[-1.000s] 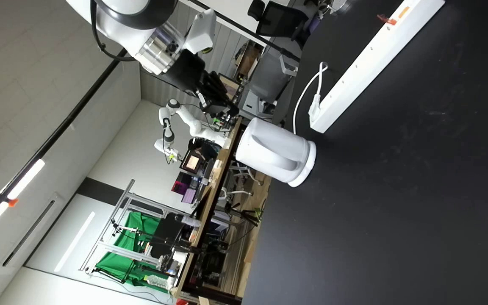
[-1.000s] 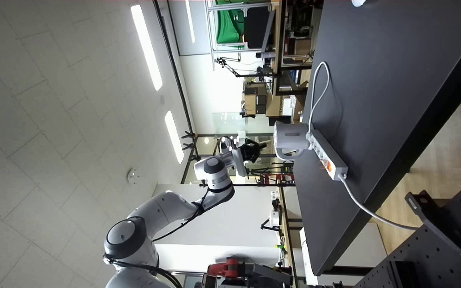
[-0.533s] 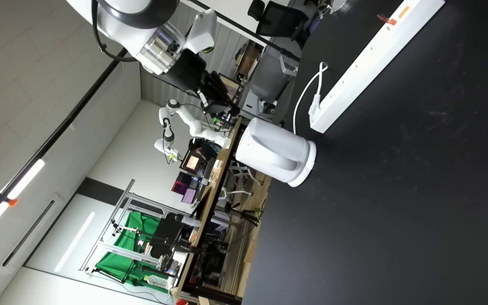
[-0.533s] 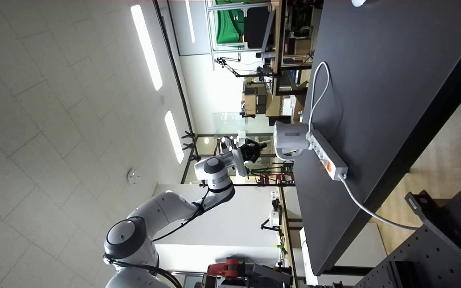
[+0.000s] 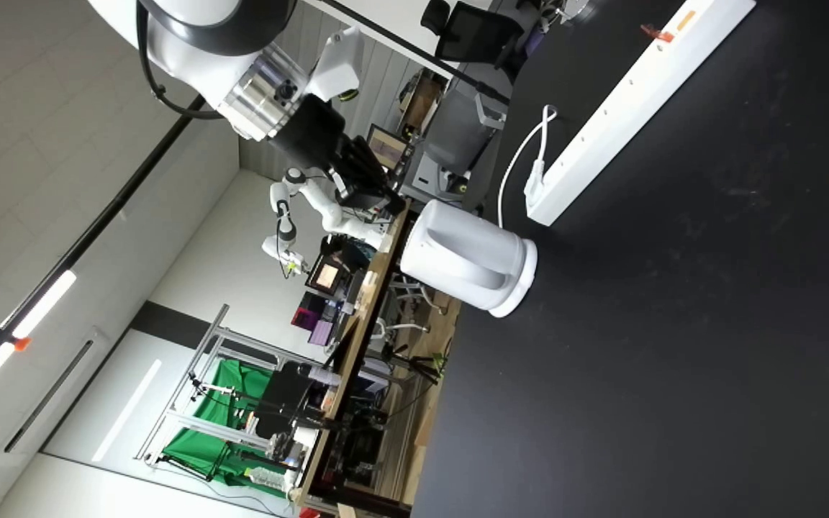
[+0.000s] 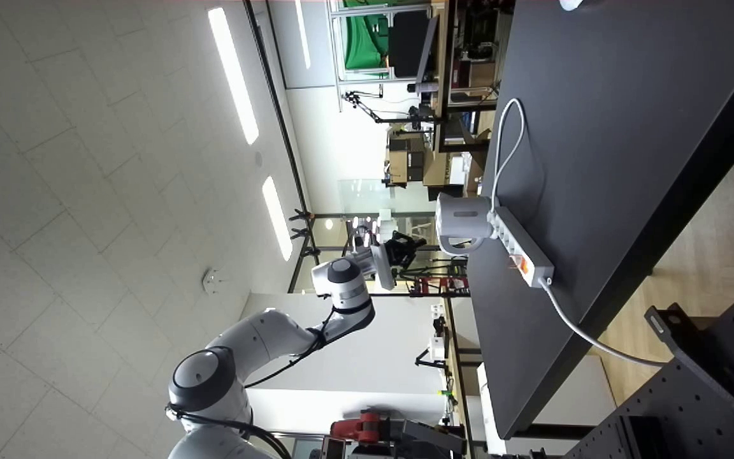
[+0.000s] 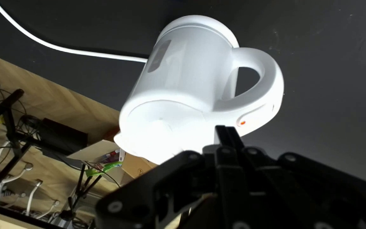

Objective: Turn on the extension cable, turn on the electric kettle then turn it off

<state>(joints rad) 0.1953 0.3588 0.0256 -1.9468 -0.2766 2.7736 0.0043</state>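
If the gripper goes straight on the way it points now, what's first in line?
Likely the kettle, near where its handle meets the lid. Both exterior views also aim the gripper at the kettle's top; the exact contact spot is unclear.

One kettle (image 7: 183, 73), one extension cable (image 5: 626, 115), one pincer (image 7: 227, 130).
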